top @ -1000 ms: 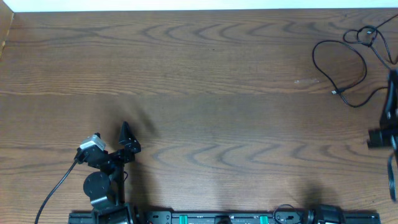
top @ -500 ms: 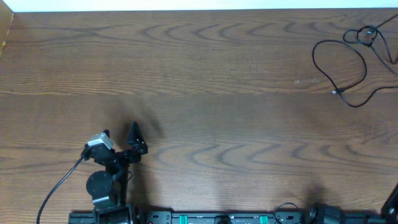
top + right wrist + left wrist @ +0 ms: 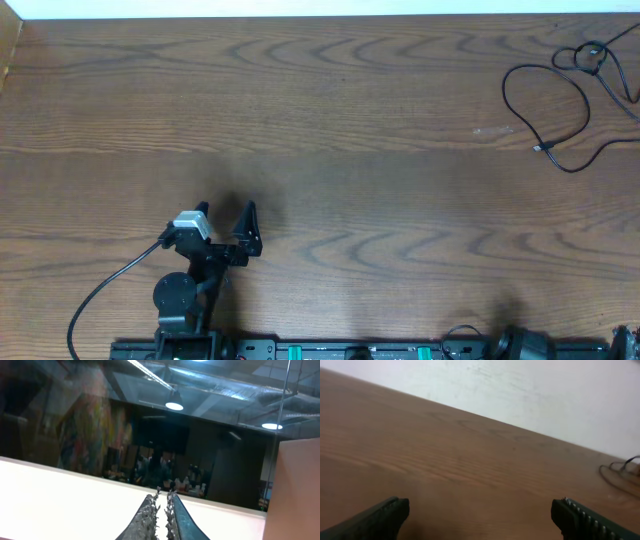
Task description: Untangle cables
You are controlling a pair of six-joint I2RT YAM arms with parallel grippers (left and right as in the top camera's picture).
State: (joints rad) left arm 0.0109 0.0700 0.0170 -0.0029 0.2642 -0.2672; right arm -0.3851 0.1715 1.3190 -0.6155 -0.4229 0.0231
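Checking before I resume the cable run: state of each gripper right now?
Left gripper: open, holding nothing.
Right gripper: closed, with nothing in it, raised off the table.

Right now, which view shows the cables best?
Overhead: the cables lie looped at the table's far right corner. The left wrist view catches only a blurred bit at its right edge. The right wrist view points off the table and shows none.

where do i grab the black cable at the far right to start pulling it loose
Probably take the black cable on its wide left loop, near the free plug end, coming straight down with jaws across the cord. It lies flat and alone there; by the tangle strands cross.
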